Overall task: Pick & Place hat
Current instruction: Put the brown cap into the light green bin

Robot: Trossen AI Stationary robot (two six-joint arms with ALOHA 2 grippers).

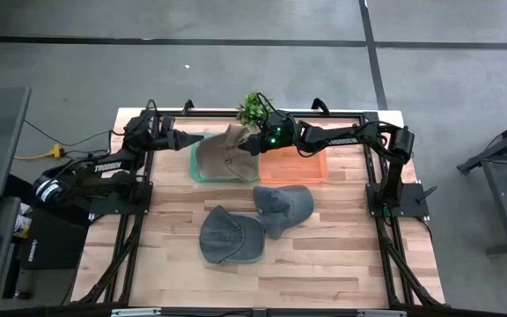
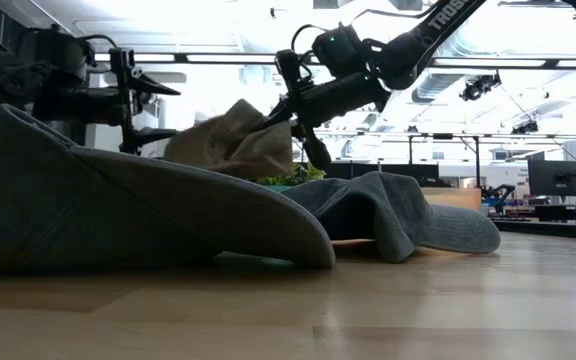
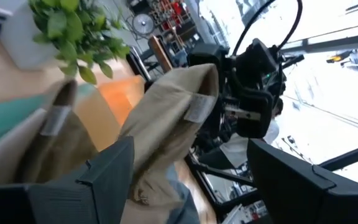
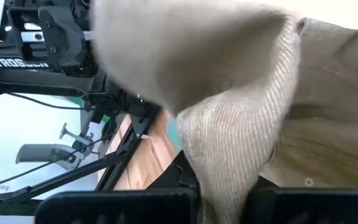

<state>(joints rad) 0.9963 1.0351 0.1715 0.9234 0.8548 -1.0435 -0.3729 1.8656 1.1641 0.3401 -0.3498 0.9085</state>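
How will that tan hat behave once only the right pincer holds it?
Probably floppy: the tan hat sags in folds from the right pincer, shut on its edge. Likely light, lifted by one pinch. It may drape over the green bin; the left pincer stands open beside it.

Rear of worktop [image 1: 324,264] crowded: green bin [image 1: 199,167] & orange bin [image 1: 311,167] side by side, plant [image 1: 252,107] just behind them. Tan hat [image 1: 229,151] hangs over green bin, right gripper [image 1: 252,143] clamped on it, left gripper [image 1: 187,138] w/ fingers apart just beside, blocking access from above. Two grey caps [image 1: 280,207] [image 1: 229,238] take mid worktop. Front strip & both front corners bare, free to pass.
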